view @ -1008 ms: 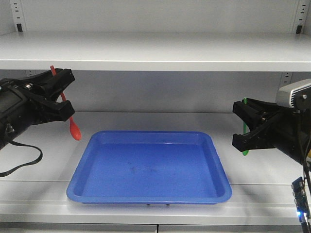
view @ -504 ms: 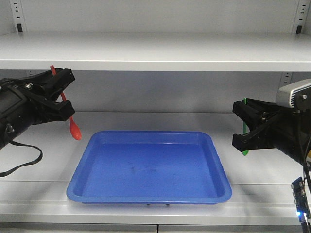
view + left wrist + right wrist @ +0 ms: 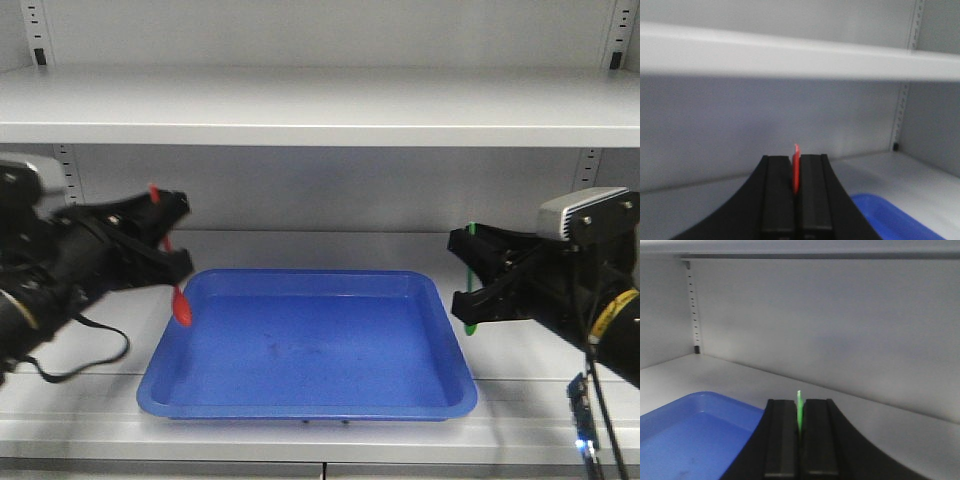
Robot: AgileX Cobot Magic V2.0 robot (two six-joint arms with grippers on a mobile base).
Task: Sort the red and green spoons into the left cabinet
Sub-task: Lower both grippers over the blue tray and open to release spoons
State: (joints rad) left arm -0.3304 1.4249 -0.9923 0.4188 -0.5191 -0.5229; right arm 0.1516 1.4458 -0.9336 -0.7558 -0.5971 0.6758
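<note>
Right now I am carrying both spoons inside the left cabinet (image 3: 320, 105), over its lower shelf. My left tool (image 3: 168, 240) is clamped on the red spoon (image 3: 176, 292), whose bowl is hanging just above the left rim of the blue tray (image 3: 300, 395). My right tool (image 3: 472, 280) is clamped on the green spoon (image 3: 470, 290), which is hanging upright just beside the tray's right rim. Both wrist views are showing the jaws pressed together with only a sliver of handle poking up between them.

To do this step well, I am aiming to bring each spoon fully over the tray's floor before letting go, lowering until the bowls are near the bottom so they are not bouncing out. The red bowl is sitting right over the rim, so I judge it needs more inward travel.

Compared with half a second ago, both arms are now closer to the tray; the red spoon is lower and the green one has shifted left.
</note>
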